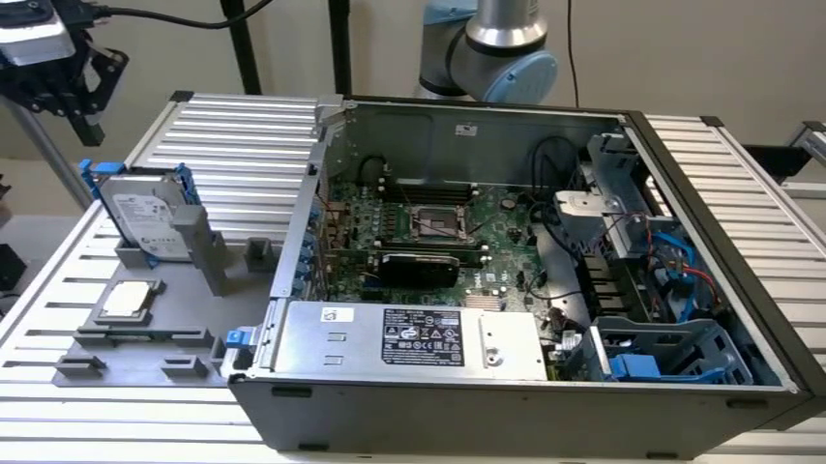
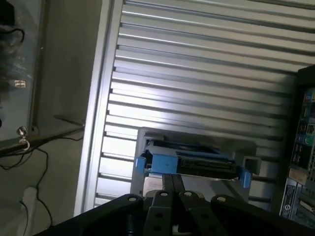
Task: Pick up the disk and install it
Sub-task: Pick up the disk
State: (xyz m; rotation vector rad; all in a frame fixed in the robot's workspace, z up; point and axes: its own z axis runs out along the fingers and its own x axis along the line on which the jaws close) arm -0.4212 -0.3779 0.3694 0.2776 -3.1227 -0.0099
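Observation:
The disk (image 1: 146, 218), a silver-grey hard drive with a white label in a blue carrier, stands on edge in a grey holder (image 1: 193, 253) at the exterior view's left. My gripper (image 1: 87, 133) hangs above and behind it, apart from it, with nothing in it. In the wrist view the disk (image 2: 192, 160) shows edge-on just beyond my gripper (image 2: 172, 181), whose two fingers lie pressed together.
An open computer case (image 1: 722, 203) takes up the middle and right, with a blue drive cage (image 1: 659, 353) at its near right corner. A small square CPU chip (image 1: 127, 300) lies on the grey fixture plate. Ribbed aluminium table (image 1: 246, 126) surrounds everything.

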